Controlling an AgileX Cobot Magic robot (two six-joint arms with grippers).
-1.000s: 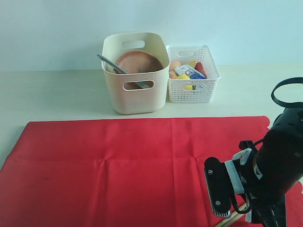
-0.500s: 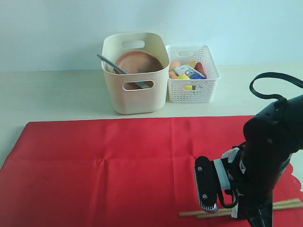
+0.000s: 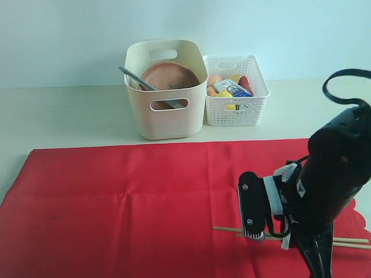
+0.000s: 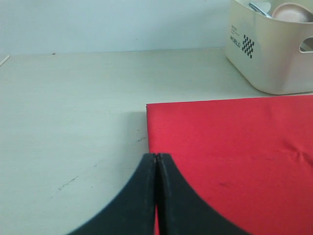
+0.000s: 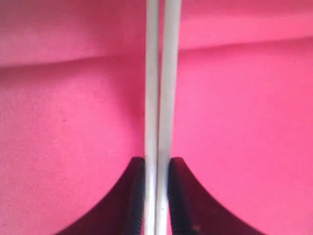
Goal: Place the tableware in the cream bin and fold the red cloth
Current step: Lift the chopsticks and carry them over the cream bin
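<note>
Two chopsticks (image 5: 152, 73) are clamped in the right gripper (image 5: 157, 164) low over the red cloth (image 3: 127, 197) — the left gripper (image 4: 156, 161) is closed, empty — so a lift toward the cream bin (image 3: 168, 124) is likely called for.

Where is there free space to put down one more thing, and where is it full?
Free: the bare table left of the cream bin, the table right of the white basket, and the left and middle of the red cloth. Crowded: its right front, where the right gripper pinches the chopsticks.
</note>
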